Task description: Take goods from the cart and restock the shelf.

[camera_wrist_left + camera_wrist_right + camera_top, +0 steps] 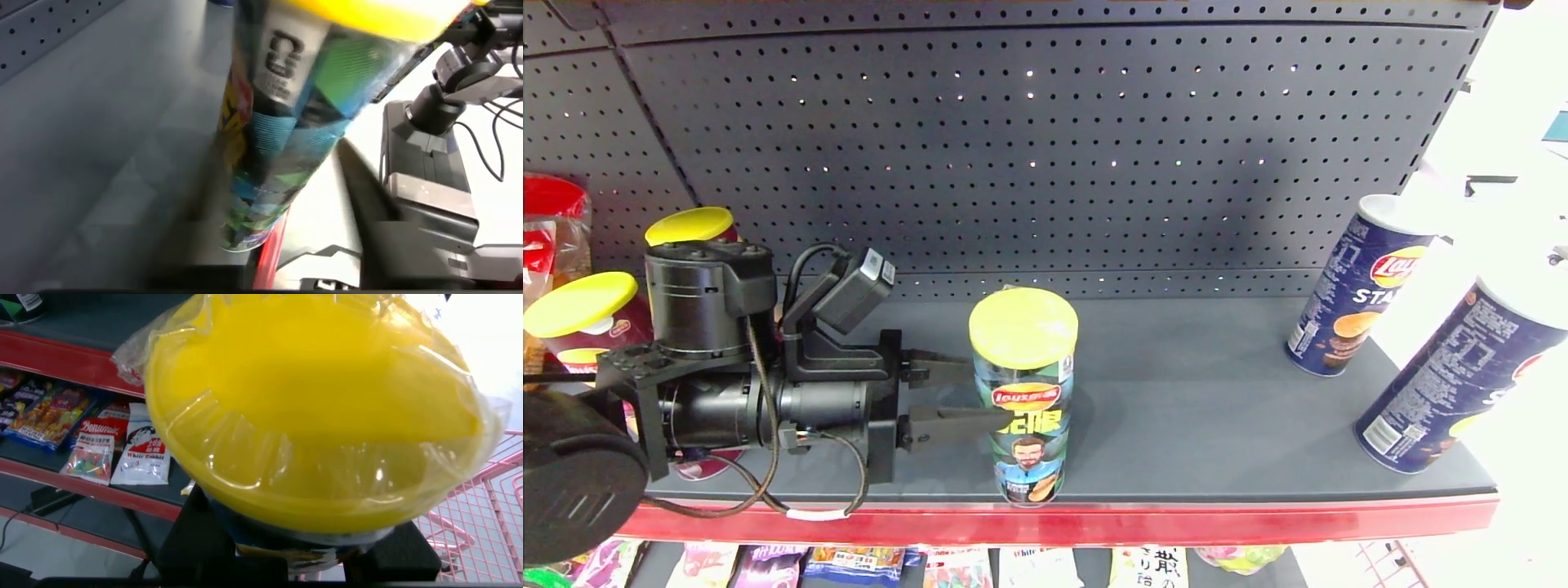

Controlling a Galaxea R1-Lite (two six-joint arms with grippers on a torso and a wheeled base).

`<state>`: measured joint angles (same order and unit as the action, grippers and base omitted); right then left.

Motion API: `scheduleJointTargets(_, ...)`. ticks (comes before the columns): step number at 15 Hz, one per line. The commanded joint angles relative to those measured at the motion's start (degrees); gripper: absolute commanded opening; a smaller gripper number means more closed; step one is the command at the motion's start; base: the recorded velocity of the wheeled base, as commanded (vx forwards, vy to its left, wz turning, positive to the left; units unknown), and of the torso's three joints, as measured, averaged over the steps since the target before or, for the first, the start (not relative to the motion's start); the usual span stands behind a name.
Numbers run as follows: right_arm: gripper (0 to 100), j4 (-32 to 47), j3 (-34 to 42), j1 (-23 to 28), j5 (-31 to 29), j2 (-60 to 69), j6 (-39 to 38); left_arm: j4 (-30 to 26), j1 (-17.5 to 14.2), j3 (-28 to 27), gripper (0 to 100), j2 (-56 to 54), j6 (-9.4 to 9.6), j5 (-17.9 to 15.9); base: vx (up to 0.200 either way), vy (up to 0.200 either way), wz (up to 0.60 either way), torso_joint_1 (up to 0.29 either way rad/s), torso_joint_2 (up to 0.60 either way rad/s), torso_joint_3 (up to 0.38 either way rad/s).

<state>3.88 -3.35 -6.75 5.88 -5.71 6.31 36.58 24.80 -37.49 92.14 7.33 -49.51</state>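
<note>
A chip can (1025, 392) with a yellow lid and a green-blue printed body stands upright on the grey shelf (1192, 408), close to its red front edge. My left gripper (980, 392) comes in from the left and is opening around the can's middle, one finger in front and one behind. In the left wrist view the same can (278, 139) rises between the fingers. A second can with a yellow lid (310, 400) under clear film sits in my right gripper (286, 551), which is shut on its body, off the shelf.
Two dark blue cans (1347, 286) (1454, 384) stand at the shelf's right end. Yellow-lidded cans (580, 318) (690, 224) crowd the left end. Bare shelf lies between. Snack packets (947, 567) fill the lower shelf. A pink cart (490, 514) is beside my right arm.
</note>
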Motion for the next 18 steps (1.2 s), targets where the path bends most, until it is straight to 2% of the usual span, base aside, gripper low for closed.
scheduleJointTargets(1,0,0.0,0.0,0.0,0.0,0.0,0.0,0.2,-0.1,0.2,100,-0.2,0.23,0.1,0.0,0.0,0.0,0.0,0.0,0.0)
scheduleJointTargets(4,0,0.0,0.0,0.0,-0.1,0.0,0.0,0.2,-0.6,1.2,100,-1.3,0.32,0.5,0.0,0.0,0.0,0.0,0.0,0.0)
scheduleJointTargets(9,0,0.3,-0.4,-0.3,0.4,-0.4,0.2,0.0,-5.5,12.8,100,-11.7,0.23,0.8,0.0,0.0,0.0,0.0,0.0,0.0)
scheduleJointTargets(10,0,0.3,-2.3,-0.8,0.5,-3.0,0.2,0.0,-6.3,14.9,100,-15.4,0.23,2.8,0.0,0.0,0.0,0.0,0.0,0.0)
scheduleJointTargets(12,0,0.3,-9.5,-2.1,2.2,-12.2,0.1,-0.2,-6.3,17.8,100,-21.5,-0.21,11.0,0.0,0.0,0.0,0.0,0.0,0.0)
scheduleJointTargets(15,0,-0.2,-25.7,-7.2,7.9,-32.2,0.1,-1.3,-6.3,23.6,100,-30.7,-0.38,19.4,0.0,0.0,0.0,0.0,0.0,0.0)
scheduleJointTargets(16,0,-0.3,-27.8,-8.3,8.1,-35.3,0.1,-2.5,-6.3,23.8,100,-32.2,-0.38,20.9,0.0,0.0,0.0,0.0,0.0,0.0)
scheduleJointTargets(17,0,-0.5,-33.6,-11.2,8.2,-42.8,-0.1,-8.0,-6.3,23.3,100,-36.5,-0.3,26.0,0.0,0.0,0.0,0.0,0.0,0.0)
scheduleJointTargets(18,0,-0.5,-33.6,-11.2,8.2,-42.8,-0.1,-8.0,-6.3,23.3,100,-36.5,-0.3,26.0,0.0,0.0,0.0,0.0,0.0,0.0)
